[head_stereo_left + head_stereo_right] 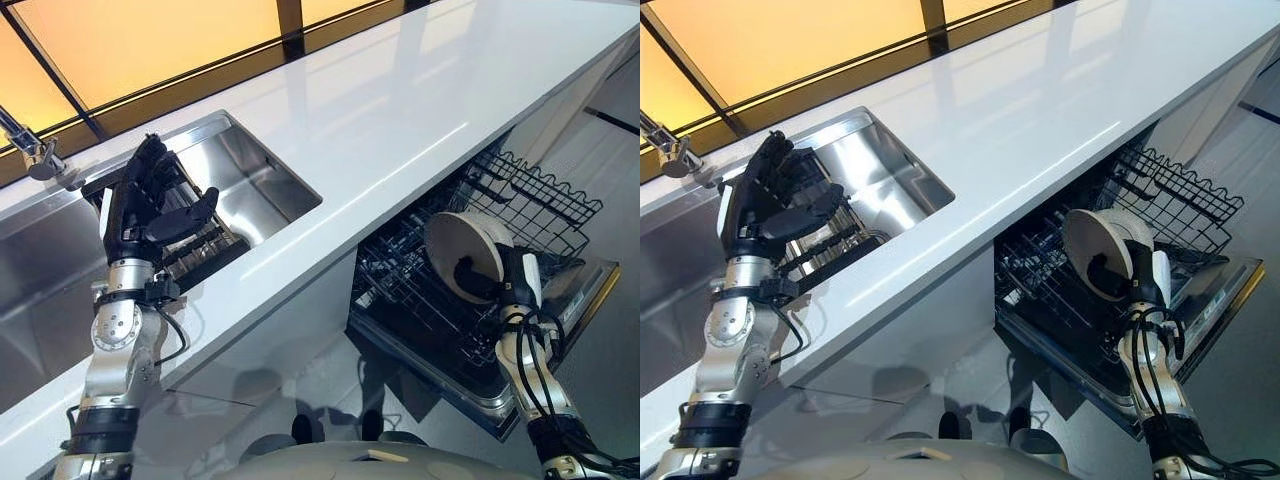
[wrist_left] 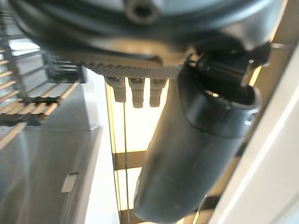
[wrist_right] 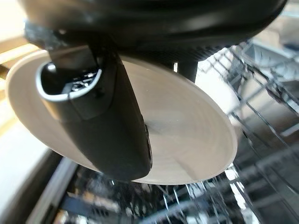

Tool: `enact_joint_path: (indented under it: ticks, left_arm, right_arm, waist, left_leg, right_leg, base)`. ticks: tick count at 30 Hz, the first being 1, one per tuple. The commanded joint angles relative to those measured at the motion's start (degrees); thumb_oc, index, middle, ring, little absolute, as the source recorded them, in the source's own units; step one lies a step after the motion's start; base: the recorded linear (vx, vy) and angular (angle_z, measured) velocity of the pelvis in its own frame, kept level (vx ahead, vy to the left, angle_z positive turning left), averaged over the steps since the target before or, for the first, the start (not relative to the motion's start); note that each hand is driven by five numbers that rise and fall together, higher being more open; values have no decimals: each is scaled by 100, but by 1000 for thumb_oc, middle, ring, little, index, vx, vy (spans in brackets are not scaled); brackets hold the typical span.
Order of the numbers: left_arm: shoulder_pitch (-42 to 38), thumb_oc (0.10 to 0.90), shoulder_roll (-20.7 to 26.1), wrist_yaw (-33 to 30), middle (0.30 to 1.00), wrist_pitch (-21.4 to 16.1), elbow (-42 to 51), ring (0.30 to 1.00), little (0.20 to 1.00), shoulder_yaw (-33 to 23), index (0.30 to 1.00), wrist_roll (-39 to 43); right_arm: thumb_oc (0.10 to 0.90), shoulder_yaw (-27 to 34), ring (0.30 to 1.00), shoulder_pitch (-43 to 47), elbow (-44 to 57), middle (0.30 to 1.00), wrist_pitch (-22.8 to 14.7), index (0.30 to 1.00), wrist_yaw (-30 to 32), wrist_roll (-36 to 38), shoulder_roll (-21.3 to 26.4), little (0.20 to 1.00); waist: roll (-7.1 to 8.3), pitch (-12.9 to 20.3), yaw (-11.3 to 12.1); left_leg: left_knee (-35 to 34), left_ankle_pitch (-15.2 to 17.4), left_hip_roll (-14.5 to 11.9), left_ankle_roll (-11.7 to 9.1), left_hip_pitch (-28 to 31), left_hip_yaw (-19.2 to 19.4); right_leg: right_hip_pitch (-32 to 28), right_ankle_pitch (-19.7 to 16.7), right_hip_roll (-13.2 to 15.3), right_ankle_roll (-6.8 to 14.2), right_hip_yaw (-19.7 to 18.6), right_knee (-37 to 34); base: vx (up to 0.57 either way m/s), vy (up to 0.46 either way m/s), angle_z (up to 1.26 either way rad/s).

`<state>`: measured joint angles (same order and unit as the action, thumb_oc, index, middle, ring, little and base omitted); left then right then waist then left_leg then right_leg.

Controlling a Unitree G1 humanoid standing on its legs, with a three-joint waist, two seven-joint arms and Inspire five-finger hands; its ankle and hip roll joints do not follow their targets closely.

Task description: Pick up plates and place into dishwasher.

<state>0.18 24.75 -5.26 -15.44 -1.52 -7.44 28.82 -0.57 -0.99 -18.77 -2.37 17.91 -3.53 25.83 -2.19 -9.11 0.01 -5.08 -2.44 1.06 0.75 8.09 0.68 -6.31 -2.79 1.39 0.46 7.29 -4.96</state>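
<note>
while pinching the plate (image 1: 462, 252) over the dishwasher rack (image 1: 520, 205), right hand (image 1: 520, 285) mid-placement; next, lowering between tines; left hand (image 1: 150, 205) relaxed.

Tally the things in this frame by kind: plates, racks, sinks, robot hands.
Plates: 2, the white plate pinched in the right hand and one behind it in the rack
Racks: 2, the dishwasher rack and the sink rack
Sinks: 1, the steel sink
Robot hands: 2, including the left hand, empty
Total: 7
</note>
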Motion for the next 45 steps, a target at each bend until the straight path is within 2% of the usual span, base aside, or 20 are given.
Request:
enact_joint_path:
  ticks: [1, 5, 10, 12, 15, 17, 21, 22, 23, 26, 29, 33, 40, 45]
  left_arm:
    - [-278, 800, 249, 62, 900, -848, 1, 900, 900, -259, 900, 410]
    - [-202, 800, 169, 69, 900, -844, 9, 900, 900, -236, 900, 414]
    - [-189, 800, 68, -55, 900, -777, -10, 900, 900, -47, 900, 375]
    - [-185, 800, 53, -51, 900, -758, -18, 900, 900, -27, 900, 381]
    - [-197, 800, 47, -41, 900, -706, 45, 900, 900, -28, 900, 398]
    - [-236, 800, 60, 2, 900, -760, 0, 900, 900, -4, 900, 464]
    - [-275, 800, 24, 76, 900, -823, -52, 900, 900, 54, 900, 470]
    - [-269, 800, 7, 66, 900, -814, -47, 900, 900, 72, 900, 427]
    - [-239, 800, -2, 44, 900, -813, -27, 900, 900, 107, 900, 402]
    - [-189, 800, -41, -59, 900, -778, 47, 900, 900, 123, 900, 389]
    - [-154, 800, -72, -91, 900, -709, 127, 900, 900, 52, 900, 435]
    - [-198, 800, -119, -121, 900, -736, 56, 900, 900, -3, 900, 522]
    - [-153, 800, -148, -215, 900, -828, 21, 900, 900, 9, 900, 487]
    - [-124, 800, -174, -322, 900, -865, -15, 900, 900, 2, 900, 470]
  right_arm:
    - [100, 29, 300, 608, 76, 300, -260, 300, -60, -254, 301, 200]
    - [100, -116, 300, 651, -43, 300, -79, 300, -267, -405, 330, 200]
    - [100, -426, 300, 825, -280, 300, 344, 300, -452, -509, 382, 200]
    - [100, -470, 300, 868, -323, 300, 383, 300, -476, -491, 390, 200]
    - [100, -489, 300, 865, -122, 300, 511, 300, -533, -567, 338, 200]
    - [100, -519, 300, 874, -88, 300, 509, 300, -499, -546, 318, 200]
    - [100, -589, 300, 933, -172, 300, 446, 300, -525, -605, 285, 200]
    - [213, -618, 396, 949, -192, 396, 428, 396, -571, -628, 281, 313]
    - [800, -683, 900, 980, -200, 900, 486, 900, -645, -651, 281, 900]
    - [800, -764, 900, 1021, -154, 900, 514, 900, -662, -619, 248, 900]
    - [800, -757, 900, 970, 109, 900, 460, 900, -566, -565, 172, 900]
    - [800, -627, 900, 925, 727, 900, 90, 900, -192, -286, 85, 900]
    - [800, -179, 900, 985, 1383, 900, -656, 900, 522, 172, 52, 900]
    - [800, 191, 900, 949, 1649, 900, -940, 900, 861, 541, -14, 900]
  waist:
    - [102, 288, 18]
    - [143, 261, 80]
    - [204, 319, 163]
    - [200, 326, 174]
    - [192, 295, 166]
    - [209, 248, 167]
    - [225, 188, 199]
    - [236, 193, 212]
    - [246, 213, 240]
    - [245, 259, 275]
    - [237, 273, 270]
    - [238, 200, 215]
    - [190, 221, 159]
    - [152, 305, 76]
  left_leg:
    - [305, 764, 286, 218, -2, 194]
    - [383, 817, 280, 193, 8, 226]
    - [353, 829, 304, 137, 39, 205]
    - [348, 825, 289, 135, 37, 208]
    - [431, 811, 267, 192, -41, 199]
    - [454, 825, 285, 237, -46, 171]
    - [478, 848, 274, 211, -11, 171]
    - [482, 852, 272, 191, -6, 178]
    - [481, 851, 282, 159, -12, 177]
    - [436, 819, 271, 138, -13, 178]
    - [444, 791, 248, 159, -44, 162]
    - [420, 808, 248, 245, -17, 144]
    - [397, 812, 232, 186, 12, 225]
    - [357, 786, 264, 138, -6, 290]
  right_leg:
    - [345, 1099, -84, 316, 329, 1498]
    - [211, 1145, -108, 273, 380, 1277]
    - [36, 974, -156, 266, 355, 815]
    - [41, 999, -150, 264, 361, 859]
    - [235, 1104, -81, 305, 341, 1379]
    - [363, 1043, -40, 349, 339, 1603]
    - [304, 1065, -61, 323, 402, 1418]
    - [241, 1048, -81, 304, 408, 1276]
    - [170, 992, -108, 287, 411, 1062]
    - [97, 1007, -135, 260, 428, 976]
    - [159, 1115, -119, 252, 430, 1208]
    - [341, 1078, -42, 332, 409, 1596]
    - [150, 1056, -123, 275, 373, 1114]
    - [72, 870, -195, 272, 240, 711]
  base:
    - [0, 0, 0]
    - [6, -27, 2]
    - [5, 0, -1]
    - [16, 6, -5]
    - [2, 4, -1]
    - [-12, -8, 3]
    - [-7, -31, 9]
    - [14, -24, 5]
    - [0, 0, 0]
    - [0, 0, 0]
    - [0, 0, 0]
    - [-5, -8, 0]
    - [0, 0, 0]
    - [5, 18, -2]
